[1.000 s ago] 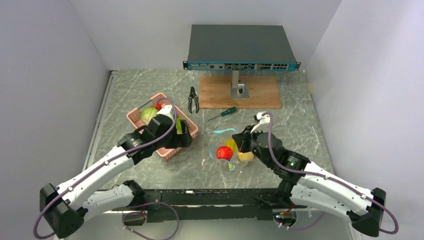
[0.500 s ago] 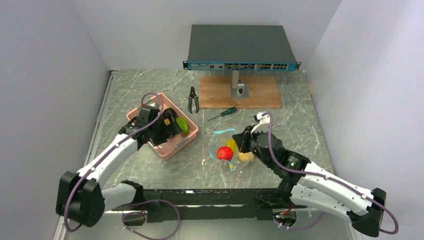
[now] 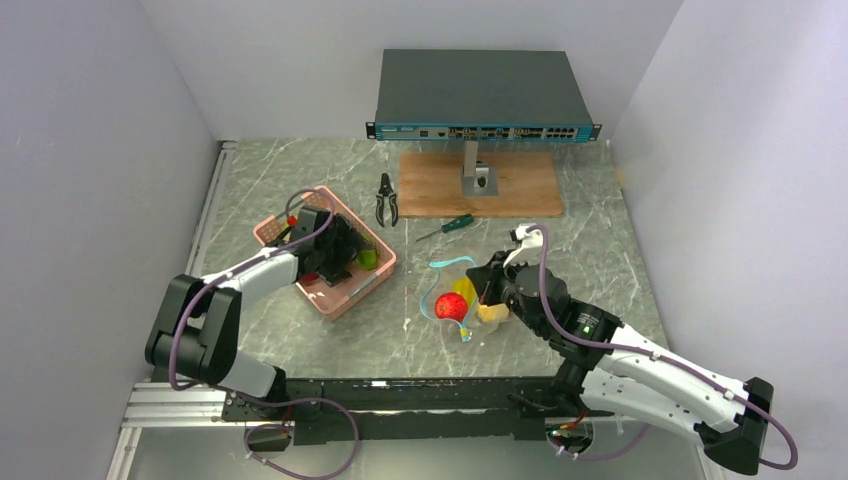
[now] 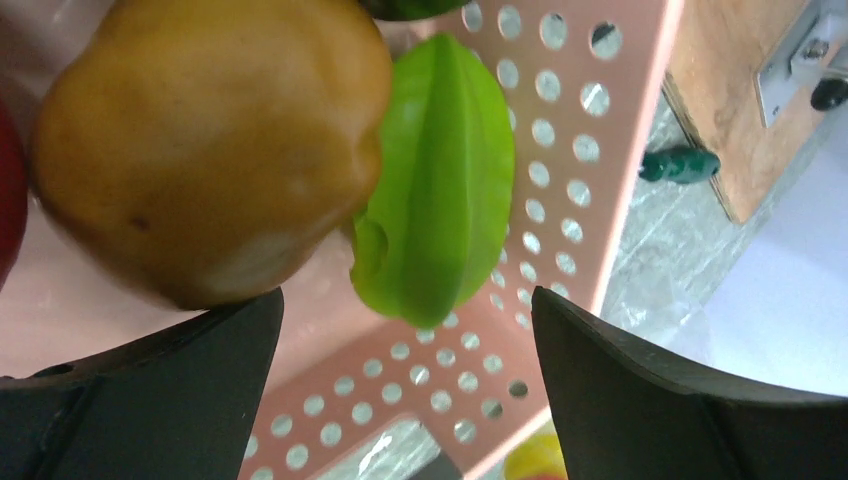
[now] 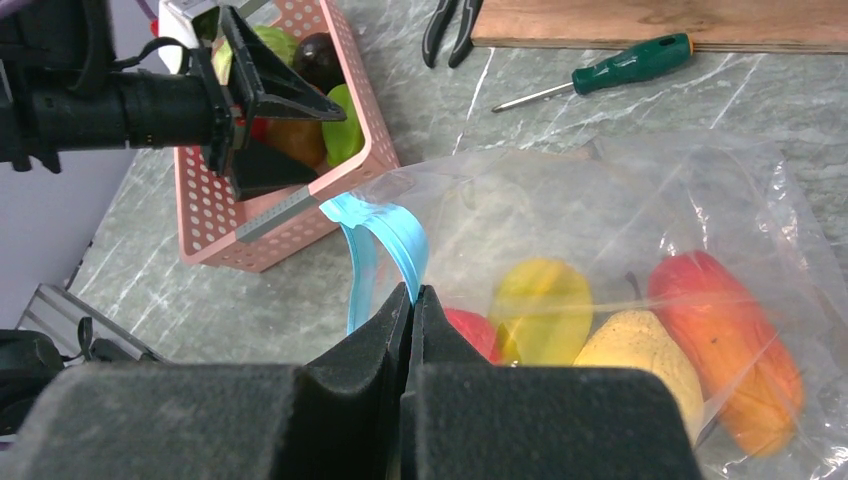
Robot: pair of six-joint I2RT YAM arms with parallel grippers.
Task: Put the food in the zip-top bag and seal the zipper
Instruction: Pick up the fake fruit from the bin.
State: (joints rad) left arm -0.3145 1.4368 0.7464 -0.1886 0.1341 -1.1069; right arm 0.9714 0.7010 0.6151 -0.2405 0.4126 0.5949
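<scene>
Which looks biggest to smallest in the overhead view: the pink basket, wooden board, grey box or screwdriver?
1. Grey box, though it sits raised on a stand, nearer the camera, which may flatter it.
2. Wooden board and pink basket: too alike to rank.
3. Screwdriver, clearly smallest.

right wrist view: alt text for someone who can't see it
The right gripper is shut on the teal zipper of a clear zip-top bag holding fruit. Beyond it, the open left gripper reaches into a pink basket.
</scene>
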